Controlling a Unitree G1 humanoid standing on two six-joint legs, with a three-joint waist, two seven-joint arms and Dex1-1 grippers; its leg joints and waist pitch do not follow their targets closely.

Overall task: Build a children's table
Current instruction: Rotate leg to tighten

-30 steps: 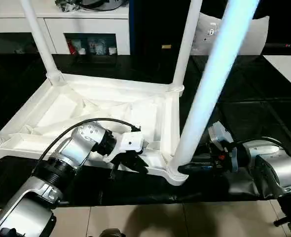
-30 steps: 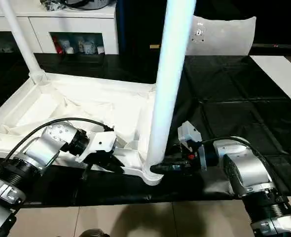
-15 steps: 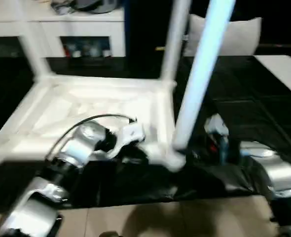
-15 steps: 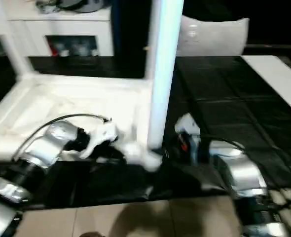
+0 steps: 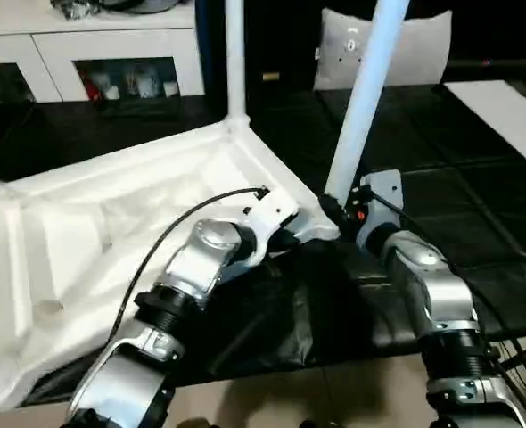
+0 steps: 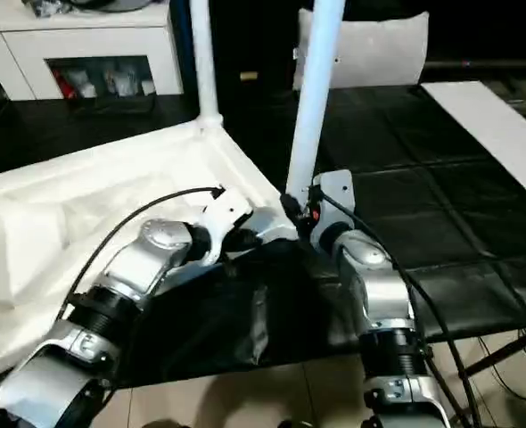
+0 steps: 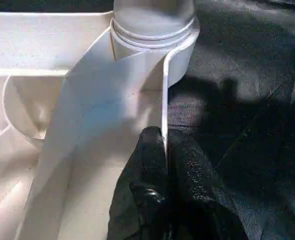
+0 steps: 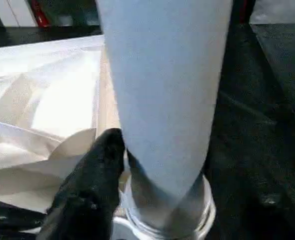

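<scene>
The children's table lies upside down on a black mat, its white ribbed top (image 5: pixel 94 223) turned at an angle. One white leg (image 5: pixel 363 98) rises from the near right corner socket (image 7: pixel 152 30), and another leg (image 5: pixel 234 62) stands at the far corner. My left gripper (image 5: pixel 290 239) is shut on the top's thin rim just beside that near socket, its black fingers (image 7: pixel 150 170) pinching the edge. At the near leg's base sits my right gripper (image 5: pixel 332 209); one black finger (image 8: pixel 100 170) presses on the leg (image 8: pixel 162 100), and the other is hidden behind it.
A grey-white cushion (image 5: pixel 383 49) leans at the back behind the legs. White cabinets (image 5: pixel 111 45) line the far left wall. The black mat (image 5: pixel 477 223) stretches to the right up to a white board (image 5: pixel 513 107). Tan floor (image 5: pixel 272 401) runs along the near edge.
The table top has swung round on the mat: its near right corner with the gripped leg has moved away from me and rightward. Both grippers went with it. The camera also shifted.
</scene>
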